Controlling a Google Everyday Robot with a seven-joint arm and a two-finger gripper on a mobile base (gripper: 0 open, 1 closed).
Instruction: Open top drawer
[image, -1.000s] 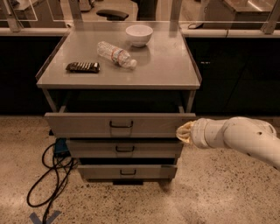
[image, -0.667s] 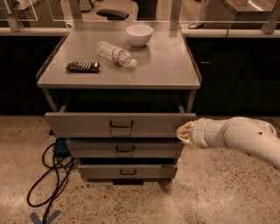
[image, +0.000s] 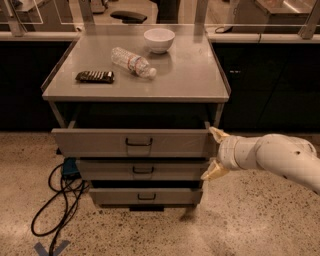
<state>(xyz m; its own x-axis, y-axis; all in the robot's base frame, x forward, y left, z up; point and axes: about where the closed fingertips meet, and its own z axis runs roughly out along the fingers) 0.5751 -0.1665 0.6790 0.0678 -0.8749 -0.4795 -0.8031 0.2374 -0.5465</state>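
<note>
The top drawer (image: 100, 143) is the tallest of three grey fronts, with a small black centre handle (image: 139, 142). It stands pulled out a little from the cabinet, with a dark gap behind its front. My gripper (image: 213, 153) is at the drawer's right end, on a white arm coming in from the right. It is open and holds nothing. The upper fingertip (image: 217, 134) is by the drawer's top right corner. The lower one is by the right end of the middle drawer (image: 142, 170).
On the cabinet top (image: 190, 80) lie a clear plastic bottle (image: 132, 62), a white bowl (image: 159, 39) and a dark flat packet (image: 95, 76). The bottom drawer (image: 146, 196) is below. Black cables (image: 60, 200) loop on the floor at the left. Dark cabinets stand behind.
The gripper's fingers now stand spread apart at the drawer's right end, where before they looked close together. The drawer has not visibly moved.
</note>
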